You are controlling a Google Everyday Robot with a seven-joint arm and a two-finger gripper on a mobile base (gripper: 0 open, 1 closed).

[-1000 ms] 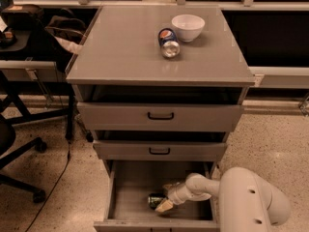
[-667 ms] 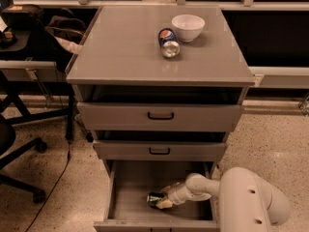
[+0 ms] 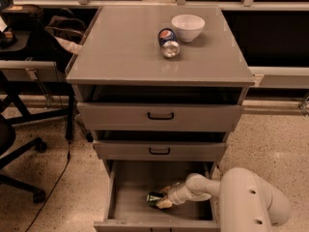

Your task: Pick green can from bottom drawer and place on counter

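A black office chair [image 3: 9, 144] stands at far left. On the tabletop [image 3: 120, 47] a blue-and-red can [image 3: 168, 42] lies just beside a white bowl [image 3: 188, 27]. In the open bottom drawer [image 3: 130, 197], the green can [image 3: 154, 198] lies on its side against the end effector [image 3: 165, 198], on its left; whether it is clamped I cannot tell.

Green can [image 3: 155, 198], end effector [image 3: 164, 197]: bottom drawer [image 3: 129, 185]

A white bowl [image 3: 188, 27] sits just beside a blue-and-red can [image 3: 168, 42] lying on its side. The top drawer [image 3: 160, 116] and middle drawer [image 3: 159, 151], grey with black handles, stand slightly open. A black chair [image 3: 7, 135] shows at left.
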